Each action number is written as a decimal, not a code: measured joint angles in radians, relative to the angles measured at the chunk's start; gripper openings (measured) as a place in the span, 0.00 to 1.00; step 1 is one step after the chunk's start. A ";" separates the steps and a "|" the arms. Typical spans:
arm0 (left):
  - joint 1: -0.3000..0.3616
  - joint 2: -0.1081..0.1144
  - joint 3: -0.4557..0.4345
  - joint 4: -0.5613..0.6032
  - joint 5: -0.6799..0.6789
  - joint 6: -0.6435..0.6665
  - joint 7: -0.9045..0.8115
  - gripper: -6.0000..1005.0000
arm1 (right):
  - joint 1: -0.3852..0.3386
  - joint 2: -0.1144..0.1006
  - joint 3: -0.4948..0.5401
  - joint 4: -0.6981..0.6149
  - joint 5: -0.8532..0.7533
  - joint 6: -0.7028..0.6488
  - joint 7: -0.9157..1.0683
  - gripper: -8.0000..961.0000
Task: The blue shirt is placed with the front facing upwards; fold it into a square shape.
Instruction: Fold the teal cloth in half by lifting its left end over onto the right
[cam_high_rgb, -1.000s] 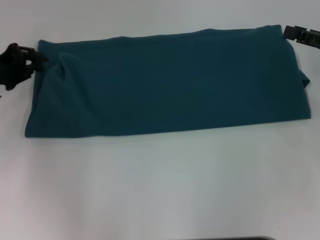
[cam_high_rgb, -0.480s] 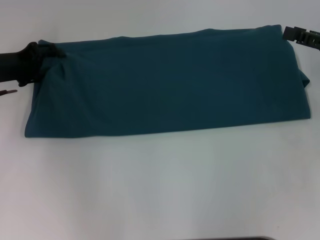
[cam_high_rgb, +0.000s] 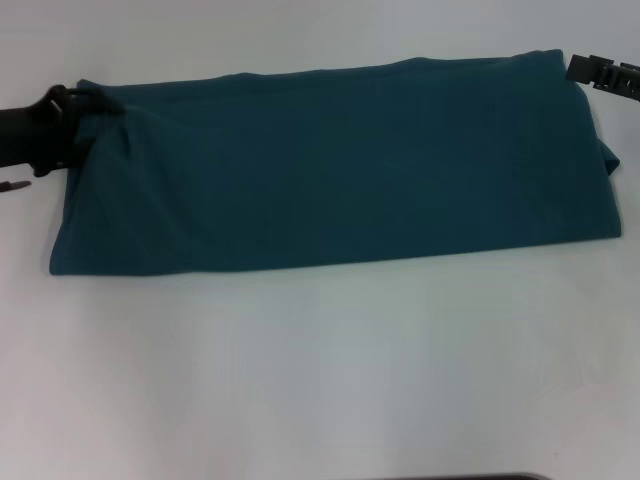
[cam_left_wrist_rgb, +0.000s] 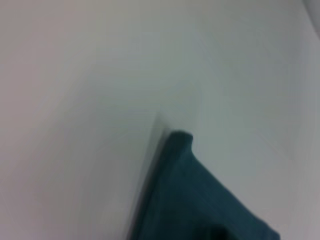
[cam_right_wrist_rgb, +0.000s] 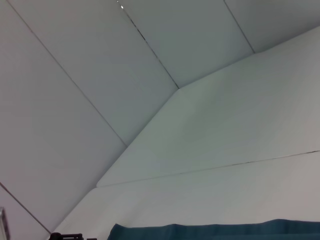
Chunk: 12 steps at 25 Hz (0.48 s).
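Left end effector (cam_high_rgb: 75, 110) slightly withdrawn (open at blue shirt (cam_high_rgb: 340, 165))

Bare white table (cam_high_rgb: 320, 380) around the blue shirt (cam_high_rgb: 340, 170)

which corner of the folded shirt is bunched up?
The far left corner of the blue shirt, where the left gripper sits. Creases fan out from it; the other three corners lie flat. The right gripper is by the far right corner.

left gripper (cam_high_rgb: 82, 103): far left edge, arm reaching in level | right gripper (cam_high_rgb: 585, 68): far right edge, tip only
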 joint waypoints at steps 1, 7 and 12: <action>-0.007 0.002 0.008 0.009 0.007 -0.001 -0.003 0.62 | 0.000 0.000 0.000 0.000 0.000 0.000 0.000 0.64; -0.018 0.004 0.017 0.020 0.026 -0.021 -0.024 0.61 | 0.000 0.000 0.000 0.001 0.000 0.000 0.000 0.64; -0.031 0.002 0.018 0.022 0.027 -0.021 -0.020 0.57 | -0.001 0.000 0.000 0.001 0.000 0.000 0.000 0.64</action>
